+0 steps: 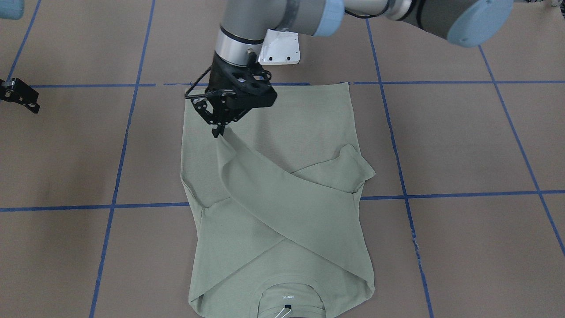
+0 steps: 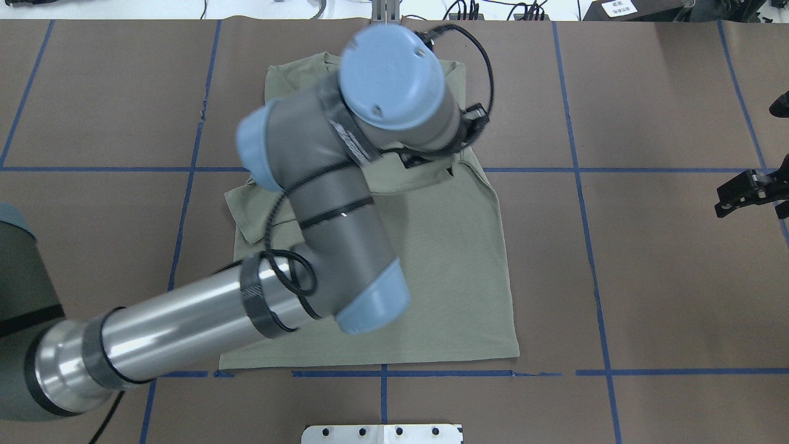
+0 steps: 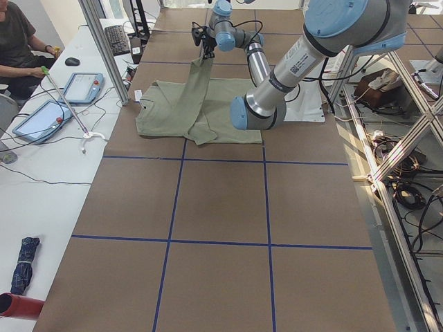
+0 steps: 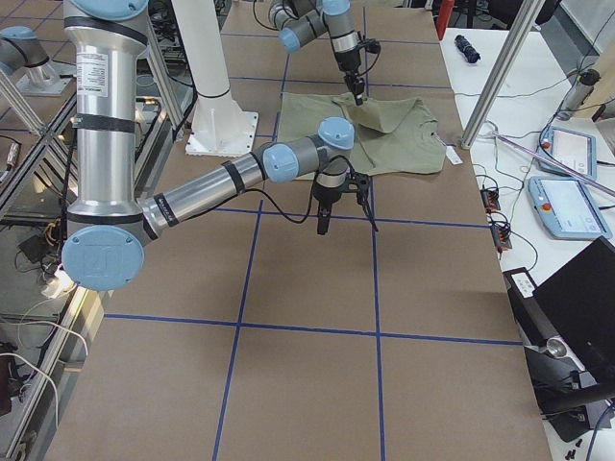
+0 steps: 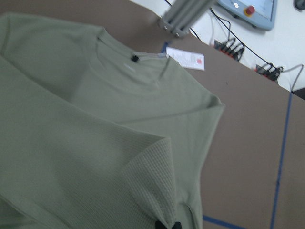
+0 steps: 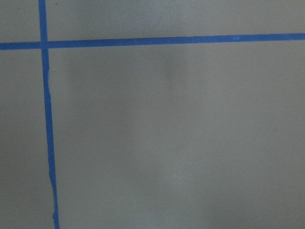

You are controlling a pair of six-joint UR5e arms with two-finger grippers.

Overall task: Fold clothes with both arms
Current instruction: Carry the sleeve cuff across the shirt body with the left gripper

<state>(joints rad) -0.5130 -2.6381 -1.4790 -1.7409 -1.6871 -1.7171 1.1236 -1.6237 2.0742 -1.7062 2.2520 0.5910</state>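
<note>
The brown table [image 1: 463,145] carried the sage-green shirt [image 1: 304,128], flat at its middle, collar away from the robot; the left arm [image 2: 185,330] reached over it; one sleeve [image 1: 265,185] slanted across the body, its cuff pinched tight in the left gripper [image 1: 218,130]; the right gripper [image 2: 743,194] hung well apart over the table, its jaws wide open; the white hang tag [image 5: 187,58] lay beside the collar.

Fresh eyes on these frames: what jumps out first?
The left gripper pinches a sleeve by its cuff, holding it raised and drawn diagonally across the sage-green shirt. The right gripper hangs over the brown table, off the cloth on the robot's right.
</note>
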